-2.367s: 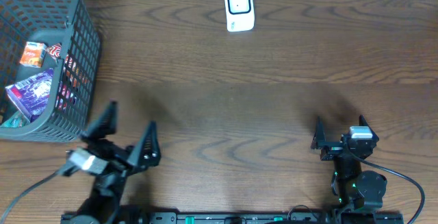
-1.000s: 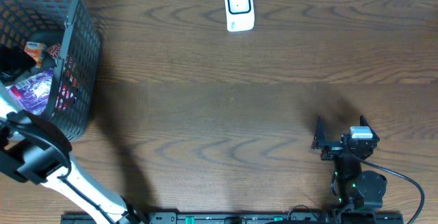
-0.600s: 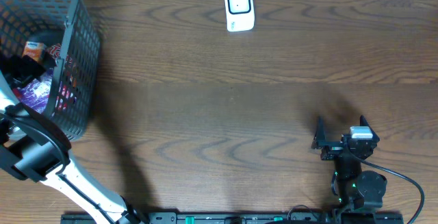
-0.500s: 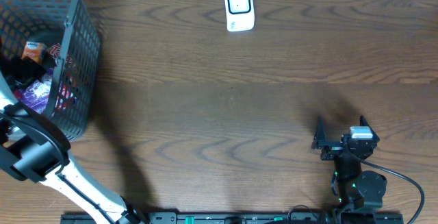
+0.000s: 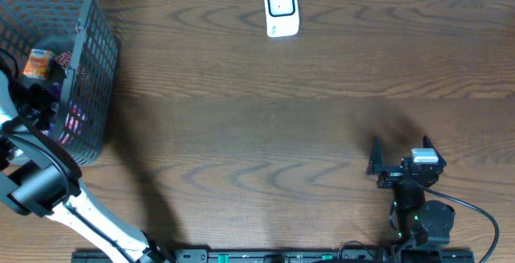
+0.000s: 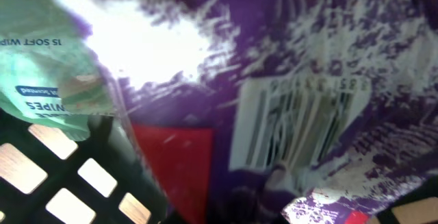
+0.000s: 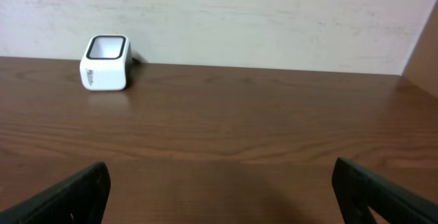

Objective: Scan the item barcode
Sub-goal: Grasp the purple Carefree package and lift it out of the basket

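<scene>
Left wrist camera is jammed right up against a crinkly purple foil packet (image 6: 308,53), so close that the fingers themselves don't show. The left gripper (image 5: 38,102) is clamped shut, down inside the dark grey plastic mesh basket (image 5: 90,62), but whether it has actually pinched the packet I cannot tell. A white barcode label (image 6: 301,125) with black bars sits on the packet's face, wrinkled and blurred, turned toward the lens. Just left of it lies a pale green soft wipes pack (image 6: 48,66), glare washing out its top edge, and on the purple packet itself is a flat red patch (image 6: 174,159). The basket's grid floor shows at the lower left.

From above, the basket stands at the far left corner of the brown wooden table (image 5: 265,126), with the left arm reaching over its near rim. A small orange snack packet (image 5: 37,63) lies inside, beyond the gripper.

A small white box-shaped scanner (image 5: 282,9) stands at the middle of the table's far edge, well apart from the basket.

Over by the near edge on the right, the right gripper (image 5: 400,149) hangs above bare wood with its black fingers spread wide and nothing between them. Its own camera looks across the table at the scanner and the pale wall (image 7: 274,11) behind.
</scene>
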Controlling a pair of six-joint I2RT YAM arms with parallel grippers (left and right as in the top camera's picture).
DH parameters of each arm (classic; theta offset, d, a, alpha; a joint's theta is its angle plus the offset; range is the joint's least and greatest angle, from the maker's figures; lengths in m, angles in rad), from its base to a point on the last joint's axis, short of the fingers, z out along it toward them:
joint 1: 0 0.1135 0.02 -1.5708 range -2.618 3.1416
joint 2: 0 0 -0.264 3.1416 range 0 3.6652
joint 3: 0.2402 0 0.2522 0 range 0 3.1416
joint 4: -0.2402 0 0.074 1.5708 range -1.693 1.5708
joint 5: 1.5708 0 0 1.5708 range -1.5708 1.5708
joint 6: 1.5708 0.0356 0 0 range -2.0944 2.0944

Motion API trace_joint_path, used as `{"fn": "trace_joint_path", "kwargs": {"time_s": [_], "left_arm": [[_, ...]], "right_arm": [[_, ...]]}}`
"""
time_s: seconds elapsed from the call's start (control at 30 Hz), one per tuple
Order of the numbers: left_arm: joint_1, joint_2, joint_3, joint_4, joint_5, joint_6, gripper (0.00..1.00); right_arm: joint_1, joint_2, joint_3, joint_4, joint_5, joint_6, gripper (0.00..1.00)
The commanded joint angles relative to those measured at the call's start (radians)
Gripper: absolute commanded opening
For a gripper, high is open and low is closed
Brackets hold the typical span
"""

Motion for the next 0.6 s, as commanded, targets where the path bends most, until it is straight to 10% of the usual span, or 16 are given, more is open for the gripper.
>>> {"fn": "trace_joint_path", "kwargs": {"time_s": [0.0, 0.27, 0.57], "left_arm": [[0.002, -0.031, 0.024, -0.005, 0.081, -0.002, 0.07], [0.002, -0.260, 0.161, 0.130, 0.396, -0.078, 0.07], [-0.009, -0.623, 0.161, 0.391, 0.404, -0.261, 0.07]], "right_arm": [[0.010, -0.007, -0.002, -0.003, 0.001, -0.009, 0.99], [0.010, -0.007, -0.002, -0.003, 0.001, -0.009, 0.99], [0.010, -0.007, -0.002, -0.003, 0.001, -0.009, 0.99]]}}
